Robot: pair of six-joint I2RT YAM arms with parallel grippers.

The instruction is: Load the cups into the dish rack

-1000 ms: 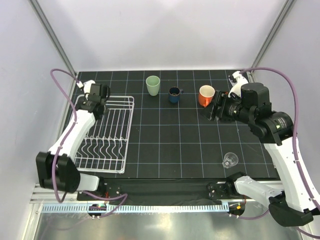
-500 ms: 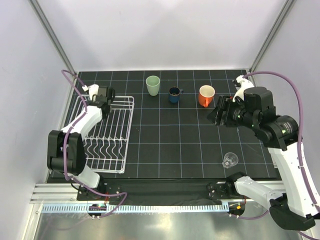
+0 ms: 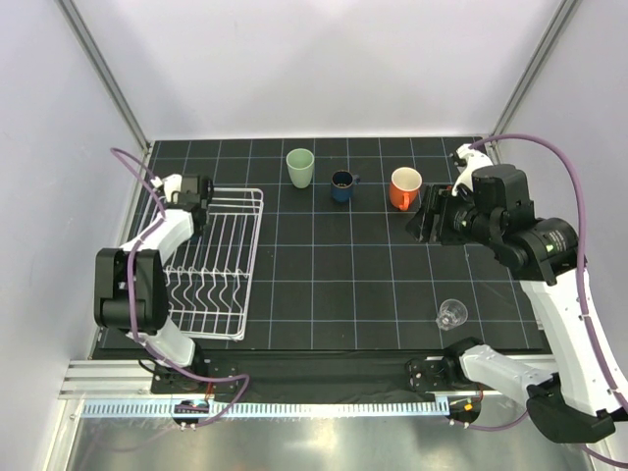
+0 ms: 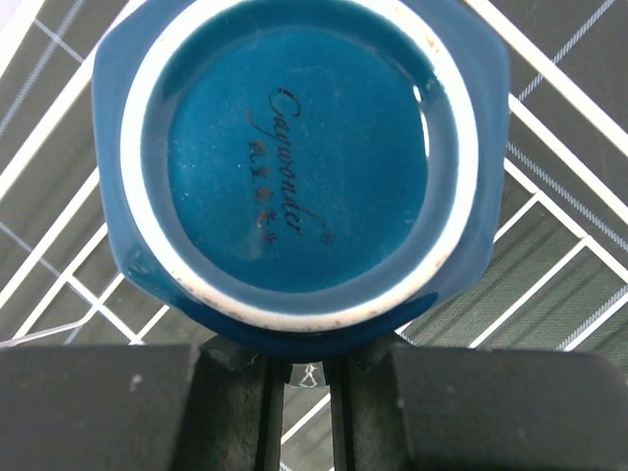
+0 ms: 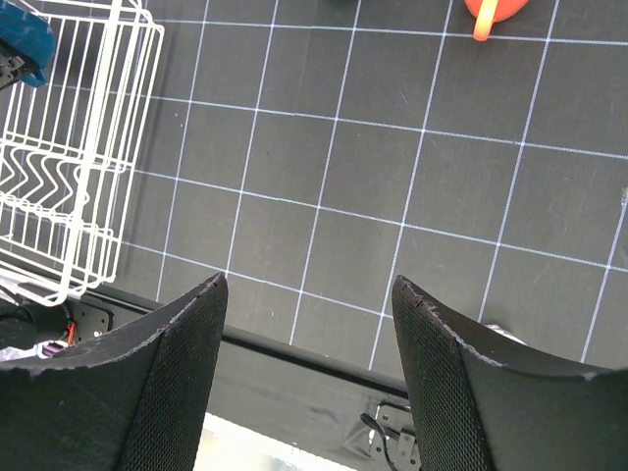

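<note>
The blue mug (image 4: 294,167) crowds the left wrist view, its upper edge cropped, covering much of the dish rack (image 4: 569,145); in the right wrist view, right of the rack, the orange mug (image 5: 500,8) is cut off.

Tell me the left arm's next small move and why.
Probably lower the teal-blue ceramic mug gently onto the white wire dish rack, then open. The left pincer is shut on the mug, which hangs mouth-down, base toward the wrist camera, with rack wires directly behind it; whether it already touches them is unclear.
</note>
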